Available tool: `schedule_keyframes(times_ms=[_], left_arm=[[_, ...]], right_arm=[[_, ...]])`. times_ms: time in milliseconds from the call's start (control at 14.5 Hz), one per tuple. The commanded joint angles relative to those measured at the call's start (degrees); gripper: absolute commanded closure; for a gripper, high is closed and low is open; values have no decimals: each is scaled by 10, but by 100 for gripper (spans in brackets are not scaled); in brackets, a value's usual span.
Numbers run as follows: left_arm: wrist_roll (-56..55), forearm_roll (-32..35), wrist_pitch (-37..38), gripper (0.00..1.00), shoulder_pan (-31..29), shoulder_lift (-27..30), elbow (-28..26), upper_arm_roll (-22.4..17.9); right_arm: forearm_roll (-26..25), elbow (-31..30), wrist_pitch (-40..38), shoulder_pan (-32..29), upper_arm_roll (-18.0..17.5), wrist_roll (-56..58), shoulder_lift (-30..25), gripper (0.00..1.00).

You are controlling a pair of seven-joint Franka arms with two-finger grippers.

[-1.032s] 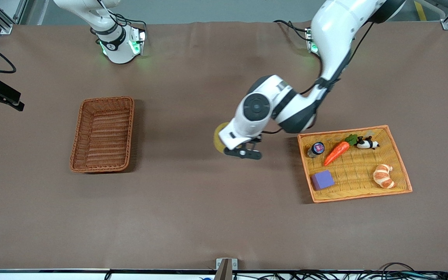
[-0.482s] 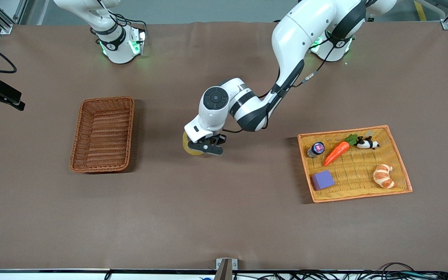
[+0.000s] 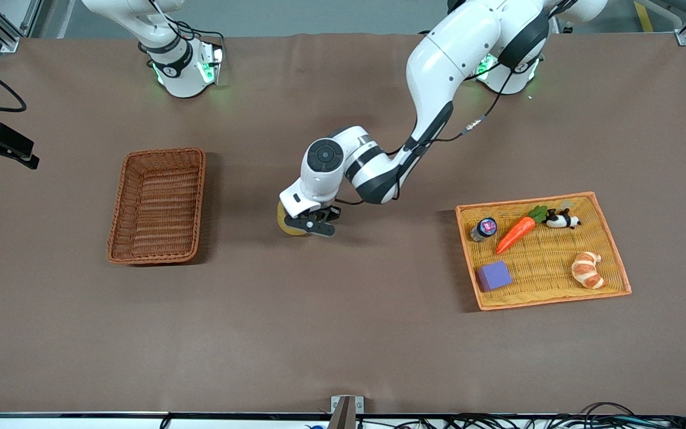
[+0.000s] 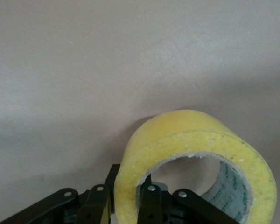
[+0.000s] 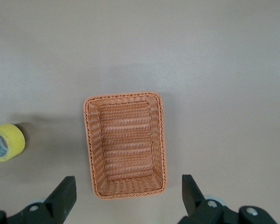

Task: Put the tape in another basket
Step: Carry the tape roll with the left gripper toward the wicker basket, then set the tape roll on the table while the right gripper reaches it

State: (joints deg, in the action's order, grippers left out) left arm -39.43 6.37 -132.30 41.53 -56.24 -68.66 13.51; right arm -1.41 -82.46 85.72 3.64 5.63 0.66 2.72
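Front view: left claw (image 3: 313,225) carries the tape (image 3: 286,219) over bare worktop (image 3: 343,333), between tray (image 3: 614,253) and wicker basket (image 3: 119,205); transfer step, travel to the basket remains. Left wrist view: fingers (image 4: 150,205) pinch the roll's wall. Right wrist view: right claw (image 5: 126,200) spread, waiting above the empty basket

Glossy tape (image 4: 196,140), woven wicker basket (image 5: 126,143)

In the front view, the left gripper (image 3: 314,224) hides most of the tape (image 3: 286,221). The left wrist view's edge cuts off the roll. The small jar's (image 3: 485,228) label is unreadable
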Motion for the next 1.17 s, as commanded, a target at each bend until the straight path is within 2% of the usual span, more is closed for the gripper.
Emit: schedule_keyframes(times_ms=[0,69,275,344,482,688,757,826,894,1101], left_arm=[[0,3,-1,77,5,-4,18,-2],[-3,3,-2,73,7,-7,17,-3],[-4,3,-3,73,14,-9,17,-3],[-4,2,-3,69,12,-5,18,-2],[-5,1,1,45,7,10,17,-2],[-4,-10,19,26,-19,57,6,-1],[1,-21,53,21,-24,72,6,-1],[4,-36,93,19,-47,94,6,-1],[4,-51,119,3,-65,121,6,-2],[4,-57,194,0,-134,202,5,-6]], right_arm=[[11,-9,0,-7,-5,4,-6,0],[11,-9,0,-7,-5,4,-6,0],[11,-9,0,-7,-5,4,-6,0],[11,-9,0,-7,-5,4,-6,0],[11,-9,1,-7,-5,4,-6,0],[11,-8,3,-5,-6,3,-5,0],[11,-8,4,-3,-7,2,-5,0],[11,-8,6,0,-9,1,-5,0],[11,-8,5,10,-17,-2,-3,0],[6,-10,19,16,-74,-23,33,0]])
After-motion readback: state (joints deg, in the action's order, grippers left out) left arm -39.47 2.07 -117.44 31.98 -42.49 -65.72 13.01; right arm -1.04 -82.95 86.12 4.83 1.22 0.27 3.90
